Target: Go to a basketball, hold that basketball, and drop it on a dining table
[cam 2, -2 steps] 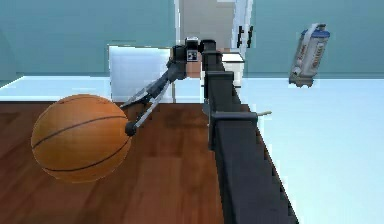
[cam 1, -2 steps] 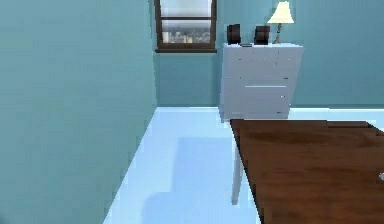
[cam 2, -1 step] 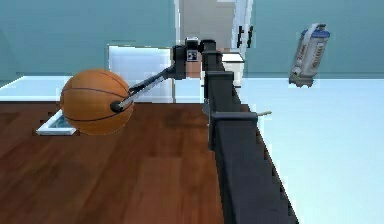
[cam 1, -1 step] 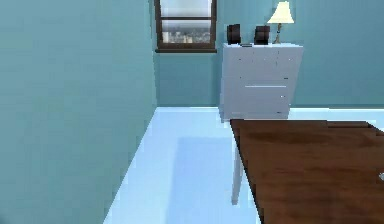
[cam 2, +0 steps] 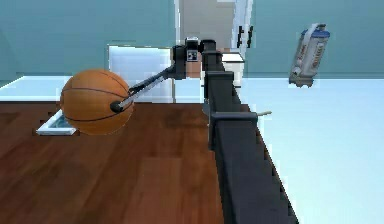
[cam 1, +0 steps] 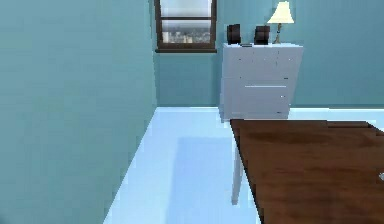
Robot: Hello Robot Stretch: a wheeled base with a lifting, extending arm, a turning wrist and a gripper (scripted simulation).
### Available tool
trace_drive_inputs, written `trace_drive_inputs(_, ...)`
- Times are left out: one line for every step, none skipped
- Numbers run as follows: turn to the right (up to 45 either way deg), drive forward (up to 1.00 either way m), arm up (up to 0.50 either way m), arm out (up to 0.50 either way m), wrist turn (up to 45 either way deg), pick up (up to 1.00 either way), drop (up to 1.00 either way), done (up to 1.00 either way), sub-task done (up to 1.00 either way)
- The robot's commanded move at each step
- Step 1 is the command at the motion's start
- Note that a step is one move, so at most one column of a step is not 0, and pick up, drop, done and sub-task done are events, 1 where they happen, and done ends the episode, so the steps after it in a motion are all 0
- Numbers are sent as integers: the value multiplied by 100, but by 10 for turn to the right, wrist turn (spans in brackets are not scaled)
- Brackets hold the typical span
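Observation:
An orange basketball [cam 2: 97, 101] hangs at the far end of my gripper [cam 2: 122, 103], above the near part of a dark brown wooden dining table [cam 2: 120, 175]. The gripper holds the basketball; its two thin fingers reach left from the dark arm bar [cam 2: 235, 130] onto the ball's side. The same table [cam 1: 320, 170] fills the forward view's lower right, with a white leg [cam 1: 236, 178] at its corner.
A flat white and blue thing [cam 2: 52, 124] lies on the table behind the ball. A white chair [cam 2: 135, 60] stands at the far edge. Ahead are a white dresser [cam 1: 262, 80] with a lamp [cam 1: 282, 14], a window [cam 1: 186, 24] and a teal wall [cam 1: 70, 100] at the left.

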Motion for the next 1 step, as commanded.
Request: trace_drive_inputs(0, 0, 0, 0, 0, 0, 100, 0, 0)
